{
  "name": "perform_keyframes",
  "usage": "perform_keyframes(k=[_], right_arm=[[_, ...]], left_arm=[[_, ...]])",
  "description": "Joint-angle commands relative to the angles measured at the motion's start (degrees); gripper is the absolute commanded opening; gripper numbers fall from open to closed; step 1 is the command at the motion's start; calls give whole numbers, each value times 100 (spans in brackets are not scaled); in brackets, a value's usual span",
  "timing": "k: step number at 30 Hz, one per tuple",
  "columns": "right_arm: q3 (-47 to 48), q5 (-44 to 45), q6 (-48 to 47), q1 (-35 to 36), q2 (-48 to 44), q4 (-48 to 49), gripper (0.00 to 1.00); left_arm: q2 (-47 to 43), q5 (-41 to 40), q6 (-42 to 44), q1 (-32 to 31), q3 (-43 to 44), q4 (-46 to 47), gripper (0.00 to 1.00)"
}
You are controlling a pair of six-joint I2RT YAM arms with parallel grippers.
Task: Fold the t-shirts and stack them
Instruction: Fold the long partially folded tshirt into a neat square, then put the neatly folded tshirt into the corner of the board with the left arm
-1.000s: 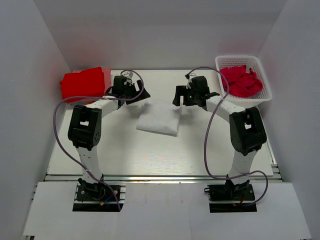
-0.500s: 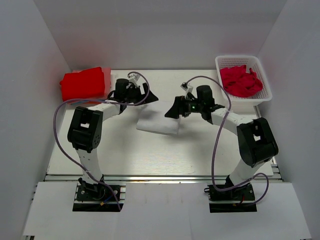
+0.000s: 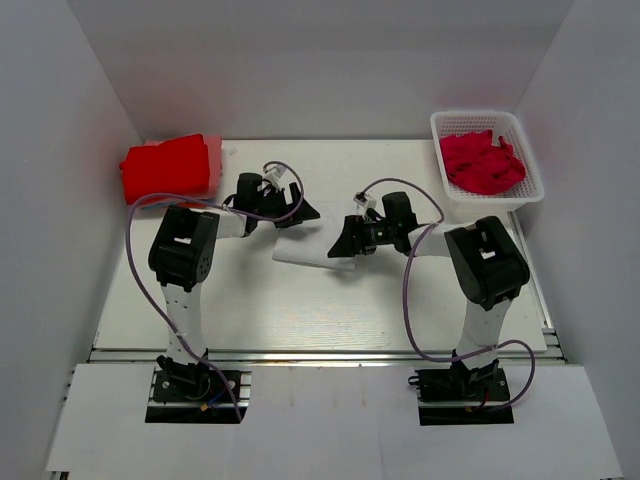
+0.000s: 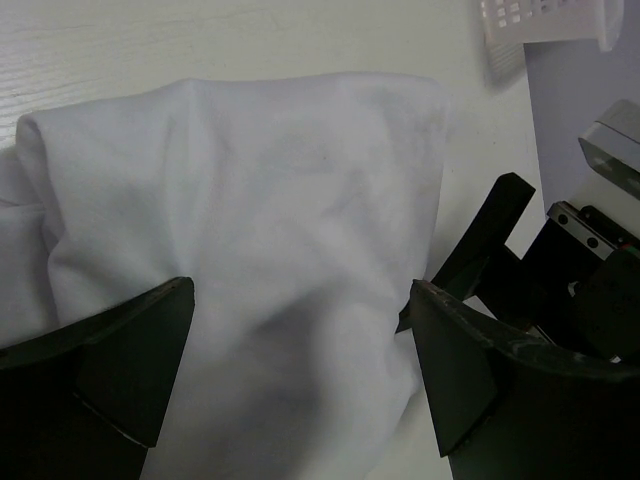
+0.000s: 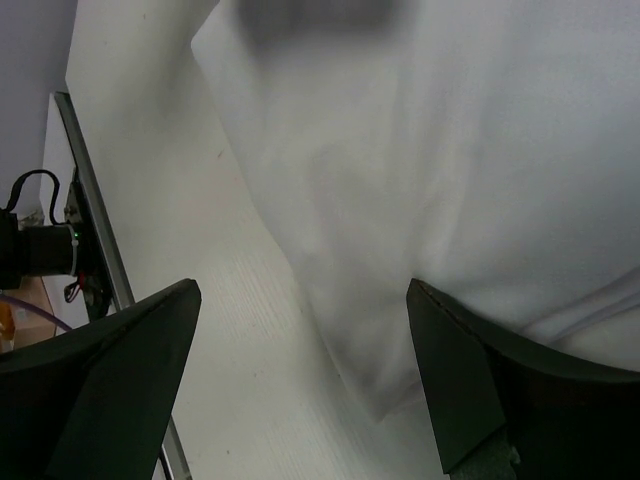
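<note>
The folded t-shirt (image 3: 305,252) is lying on the table (image 3: 300,310), spreading beneath and between the jaws of the left gripper (image 3: 300,212) on its far side and the jaws of the right gripper (image 3: 340,243) on its right side, the two pairs pointing toward each other just apart. A stack of t-shirts (image 3: 165,167) is sitting well behind and left of the left jaws. The basket (image 3: 500,205) is standing behind and right of the right jaws, with crumpled t-shirts (image 3: 482,162) lying in it
</note>
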Motion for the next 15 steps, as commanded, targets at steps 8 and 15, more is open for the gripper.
perform_keyframes(k=[8,15], right_arm=[[214,696,-678,23,-803,-132,90],[-372,1189,-713,5,-2279,-449,90]], left_arm=[[-947,-1281,1340,-11,1046,-1893,100],[-1897,-2638,1922,-73,884,-3033,100]])
